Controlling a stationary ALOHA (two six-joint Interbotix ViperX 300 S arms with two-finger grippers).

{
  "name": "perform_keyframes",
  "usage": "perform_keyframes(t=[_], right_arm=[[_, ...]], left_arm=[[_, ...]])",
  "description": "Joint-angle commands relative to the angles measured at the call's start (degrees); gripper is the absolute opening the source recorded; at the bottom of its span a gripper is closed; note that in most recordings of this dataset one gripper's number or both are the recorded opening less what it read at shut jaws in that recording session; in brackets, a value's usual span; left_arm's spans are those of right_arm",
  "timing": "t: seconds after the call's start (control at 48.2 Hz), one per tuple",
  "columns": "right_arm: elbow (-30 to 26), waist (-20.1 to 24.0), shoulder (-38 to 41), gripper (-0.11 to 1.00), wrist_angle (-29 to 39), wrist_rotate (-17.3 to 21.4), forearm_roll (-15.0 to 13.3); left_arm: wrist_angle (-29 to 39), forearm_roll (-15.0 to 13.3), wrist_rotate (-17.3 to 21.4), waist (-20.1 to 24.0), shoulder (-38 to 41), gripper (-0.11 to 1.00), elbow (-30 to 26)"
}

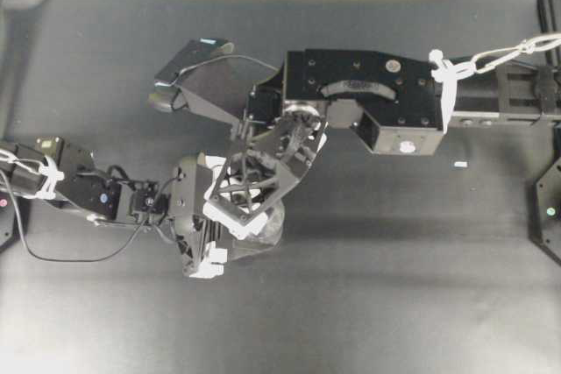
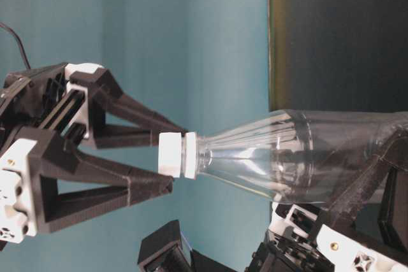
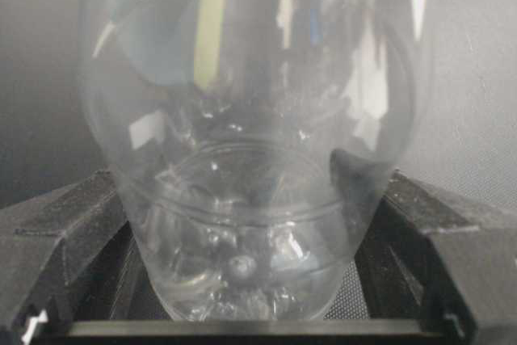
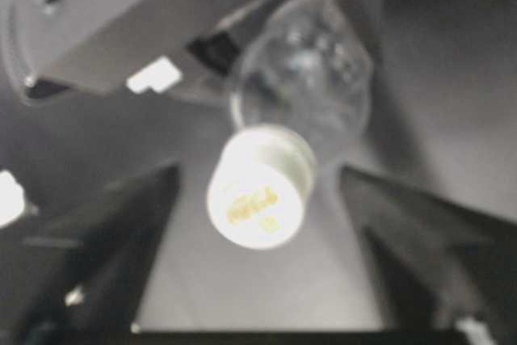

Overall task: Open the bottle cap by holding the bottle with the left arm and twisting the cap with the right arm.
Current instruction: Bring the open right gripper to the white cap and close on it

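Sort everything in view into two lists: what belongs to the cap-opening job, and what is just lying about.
Job:
bottle
bottle cap
left gripper, shut on the bottle
right gripper, open around the cap

Lying about:
small white scrap on the black table

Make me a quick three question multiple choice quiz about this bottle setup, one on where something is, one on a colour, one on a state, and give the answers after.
1. Where is the bottle cap relative to the right gripper?
A. Between its two fingers
B. Lying on the table beside it
C. Behind its wrist housing

2. What colour is the cap?
A. Blue
B. White
C. Red

3. How does the left gripper stand with the bottle?
A. Open, well away from it
B. Closed around the bottle's lower body
C. Pinching the cap

Answers:
1 A: the right wrist view shows the cap centred between the dark fingers, with gaps on both sides.
2 B: the table-level view shows a white cap on the clear neck.
3 B: the left wrist view shows both fingers against the bottle's sides.
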Motion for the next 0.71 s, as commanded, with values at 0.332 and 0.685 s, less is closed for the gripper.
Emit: perform_keyframes(t=[0.332,0.685], right_arm=[[-0.62,1.85,-0.18,0.72,0.88,-0.35,-0.09],[-0.79,0.79,-0.09,0.54,0.7,-0.26,-0.88]], left_arm=[[-0.18,0.18,-0.09,0.09,-0.26,0.83,-0.18],[-0.18,0.18,-0.09,-0.09,-0.26,0.83,-0.09]])
